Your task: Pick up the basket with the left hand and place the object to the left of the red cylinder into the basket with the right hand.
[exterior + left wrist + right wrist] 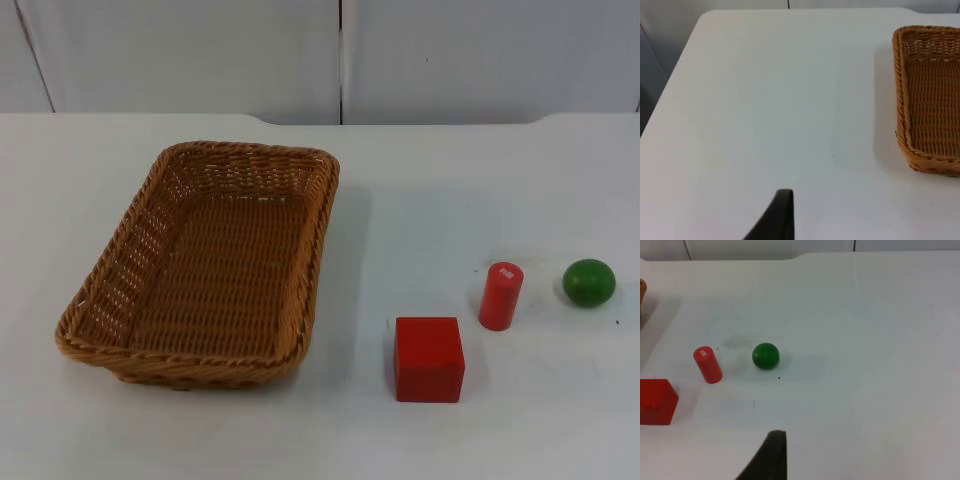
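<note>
Red cube (656, 402) near right gripper (771, 455), whose finger spread cannot be told.

Green ball (588, 282) on the white table (480, 190), near the grey partition wall (200, 50).

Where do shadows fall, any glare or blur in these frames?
Top view: the basket throws a soft shadow to its right, the red cube and red cylinder faint ones to their right; no glare. Left wrist view: the white table is evenly lit, sharp. Right wrist view: the green ball casts a faint shadow to its right; the dark fingertip looks soft.
</note>
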Action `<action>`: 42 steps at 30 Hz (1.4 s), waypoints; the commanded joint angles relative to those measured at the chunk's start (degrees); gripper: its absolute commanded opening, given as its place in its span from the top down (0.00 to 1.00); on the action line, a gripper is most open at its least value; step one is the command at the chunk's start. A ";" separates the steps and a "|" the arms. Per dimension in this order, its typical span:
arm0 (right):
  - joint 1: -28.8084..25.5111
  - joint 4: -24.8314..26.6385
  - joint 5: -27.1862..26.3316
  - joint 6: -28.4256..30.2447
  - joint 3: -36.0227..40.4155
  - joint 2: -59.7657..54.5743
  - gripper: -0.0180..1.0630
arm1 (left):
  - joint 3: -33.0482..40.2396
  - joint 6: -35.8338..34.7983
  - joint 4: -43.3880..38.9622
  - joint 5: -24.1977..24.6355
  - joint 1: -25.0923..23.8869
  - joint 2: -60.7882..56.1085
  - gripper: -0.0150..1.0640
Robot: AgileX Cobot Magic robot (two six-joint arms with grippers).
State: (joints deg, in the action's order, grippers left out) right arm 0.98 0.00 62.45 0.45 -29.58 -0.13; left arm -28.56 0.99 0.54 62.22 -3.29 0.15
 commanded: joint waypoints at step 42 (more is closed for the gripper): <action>0.32 0.00 -0.65 0.39 -0.02 0.13 0.01 | -12.31 7.23 13.24 -17.07 -0.09 27.82 0.08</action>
State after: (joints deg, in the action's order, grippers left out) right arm 0.98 0.00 62.45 0.45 -29.58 -0.13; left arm -40.09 6.64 11.59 46.98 -3.29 26.21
